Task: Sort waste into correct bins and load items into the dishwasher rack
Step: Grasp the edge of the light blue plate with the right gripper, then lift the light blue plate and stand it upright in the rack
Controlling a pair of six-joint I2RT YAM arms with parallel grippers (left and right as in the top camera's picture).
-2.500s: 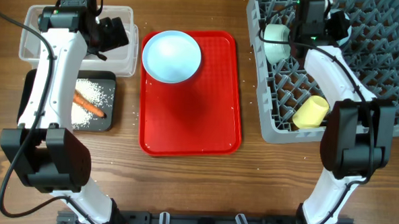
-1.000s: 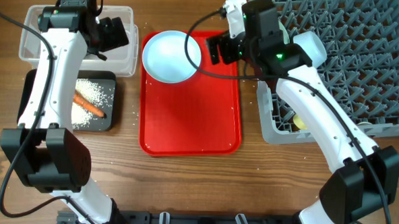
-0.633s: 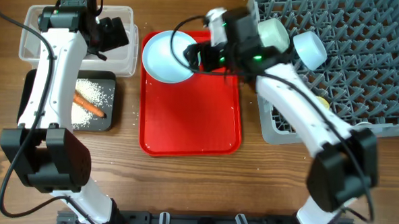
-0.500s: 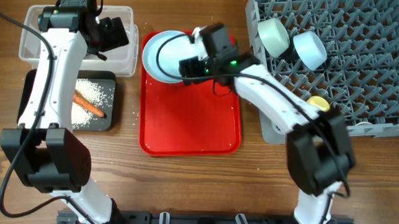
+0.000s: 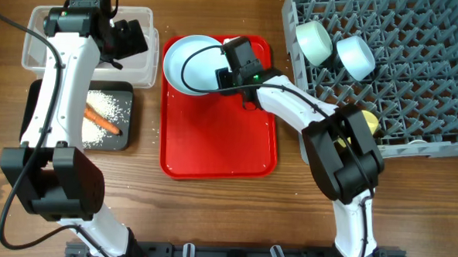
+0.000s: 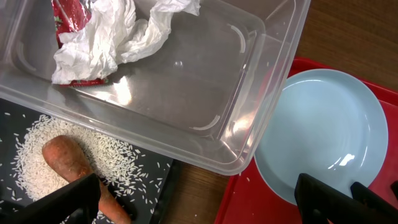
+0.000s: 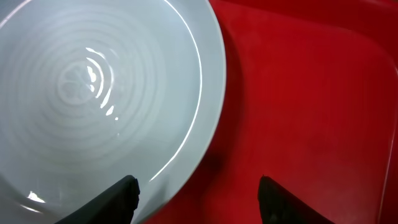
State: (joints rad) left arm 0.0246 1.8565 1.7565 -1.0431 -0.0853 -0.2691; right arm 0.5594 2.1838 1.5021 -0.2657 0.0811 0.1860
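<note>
Counting dishes: what is sitting where?
One plate is lying on one red tray, upper centre. One green bowl, one blue bowl and one cup are sitting in the rack, upper right.
And the two grippers?
Right gripper is straddling the plate's rim, fingers apart. Left gripper is hanging wide and empty over the tub, which is holding one tissue and one wrapper. One carrot is lying on rice, left.

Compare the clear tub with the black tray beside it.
The clear tub is see-through and deep-walled; the black tray is opaque and shallow. The tub holds crumpled tissue and a red-and-white wrapper; the tray holds a carrot and rice. Both are rectangular and sit left of the red tray.
</note>
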